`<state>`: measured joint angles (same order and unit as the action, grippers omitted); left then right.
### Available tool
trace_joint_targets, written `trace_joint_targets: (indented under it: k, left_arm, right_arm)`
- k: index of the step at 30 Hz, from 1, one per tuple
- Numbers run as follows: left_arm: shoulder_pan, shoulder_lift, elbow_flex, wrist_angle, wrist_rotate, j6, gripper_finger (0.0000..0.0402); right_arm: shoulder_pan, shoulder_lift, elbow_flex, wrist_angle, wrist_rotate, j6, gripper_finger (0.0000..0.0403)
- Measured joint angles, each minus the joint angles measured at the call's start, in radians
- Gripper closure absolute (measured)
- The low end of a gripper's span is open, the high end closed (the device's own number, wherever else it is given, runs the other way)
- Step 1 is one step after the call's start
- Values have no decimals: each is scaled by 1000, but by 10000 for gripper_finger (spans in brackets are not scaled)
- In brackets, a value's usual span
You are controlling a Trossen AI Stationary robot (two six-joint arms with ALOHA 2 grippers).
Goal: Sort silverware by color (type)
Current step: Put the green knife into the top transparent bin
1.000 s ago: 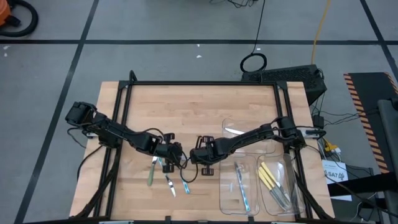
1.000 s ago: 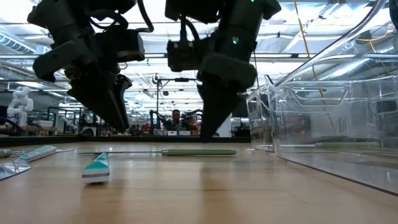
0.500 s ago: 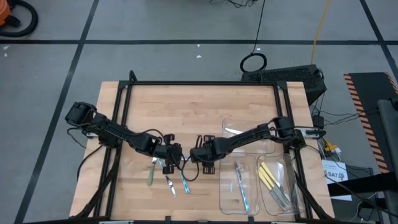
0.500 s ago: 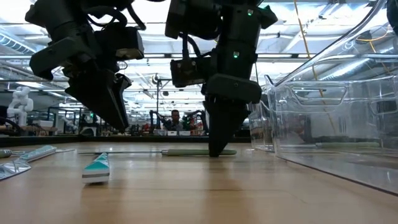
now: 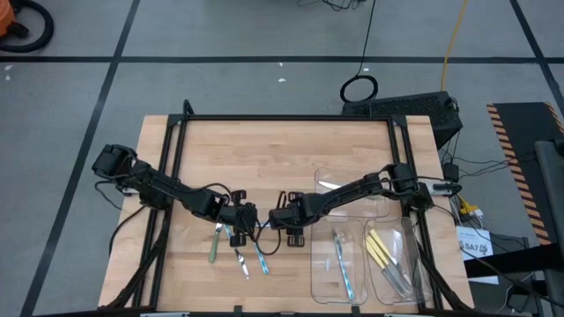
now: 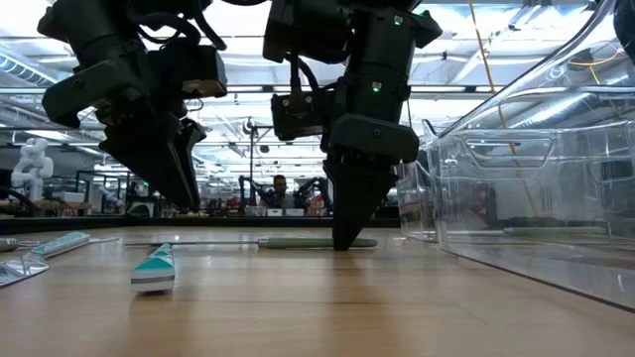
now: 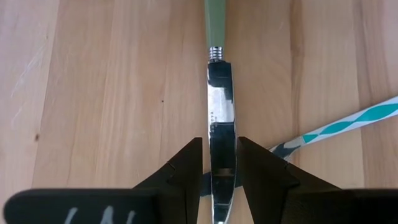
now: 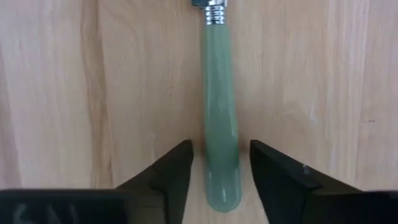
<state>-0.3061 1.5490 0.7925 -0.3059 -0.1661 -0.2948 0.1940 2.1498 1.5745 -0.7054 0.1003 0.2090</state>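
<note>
A pale wooden table [image 5: 282, 150] takes up the middle of the frame. Clear trays [image 5: 328, 283] sit beyond the right gripper [image 5: 280, 219], on the side away from the left arm, and hold blue-handled [image 5: 342, 264] and yellow-handled utensils [image 5: 379, 251]. Both grippers meet at mid-table over one green-handled knife [image 8: 219, 124] lying flat. The right gripper is down at the wood, fingers apart on either side of the handle. The left gripper [image 5: 240, 217] hovers above the blade, fingers narrowly parted. Just beside it lie a teal-striped utensil [image 7: 348, 119] and another green-handled one [image 5: 214, 247].
</note>
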Motion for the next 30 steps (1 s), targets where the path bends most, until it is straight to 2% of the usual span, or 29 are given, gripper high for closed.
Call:
trace_joint_targets:
  k: [9, 11, 15, 21, 30]
  left_arm:
    - [-4, 0, 0, -5, 0, 1, 293]
    - [-4, 0, 0, -7, 0, 1, 293]
    - [-4, -4, 2, -42, 16, -3, 293]
    - [-37, -13, 59, -211, 1, -65, 293]
    - [-95, -13, 64, -159, -113, -83, 293]
  right_arm:
    - [2, -1, 0, 16, 7, -13, 370]
    - [1, 0, 0, 19, 13, -16, 384]
    - [4, 1, 0, 21, 20, -35, 398]
    - [4, 1, 0, 19, 15, -41, 403]
    - [10, 1, -1, 16, 6, -23, 403]
